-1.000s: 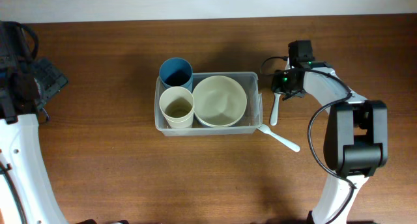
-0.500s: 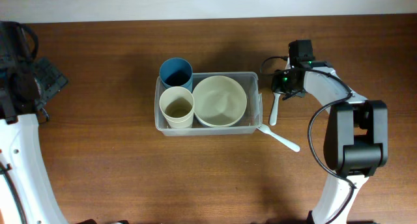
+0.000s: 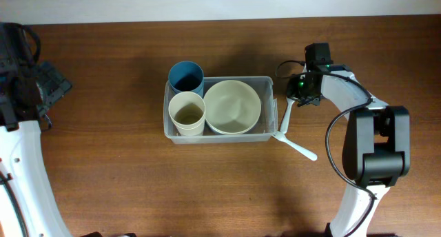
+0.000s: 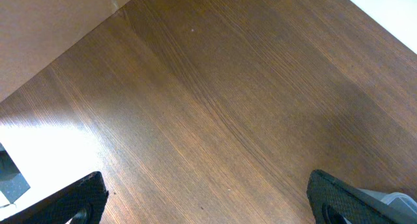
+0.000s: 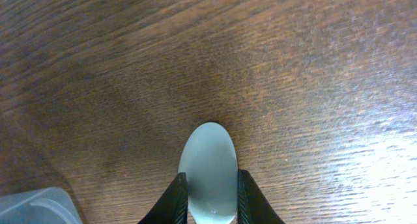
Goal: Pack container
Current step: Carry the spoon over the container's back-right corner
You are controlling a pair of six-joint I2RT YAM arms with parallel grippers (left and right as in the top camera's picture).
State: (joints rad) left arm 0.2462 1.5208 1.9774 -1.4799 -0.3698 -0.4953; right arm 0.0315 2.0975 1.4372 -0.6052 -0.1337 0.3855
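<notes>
Clear plastic rectangular container (image 3: 219, 138) holds a round cream bowl (image 3: 232, 107) and cream cup (image 3: 187, 114). Beside it, the right gripper (image 5: 210, 196) is at a white plastic spoon (image 5: 208, 162); left gripper (image 4: 207, 201) gapes wide, empty.

You seem to be at a robotics lab bench, because the left arm (image 3: 21, 175) and the right arm (image 3: 375, 151), both white and black, stand at a plain brown wooden table (image 3: 103, 161) with a pale wall (image 3: 207, 3) behind it.
</notes>
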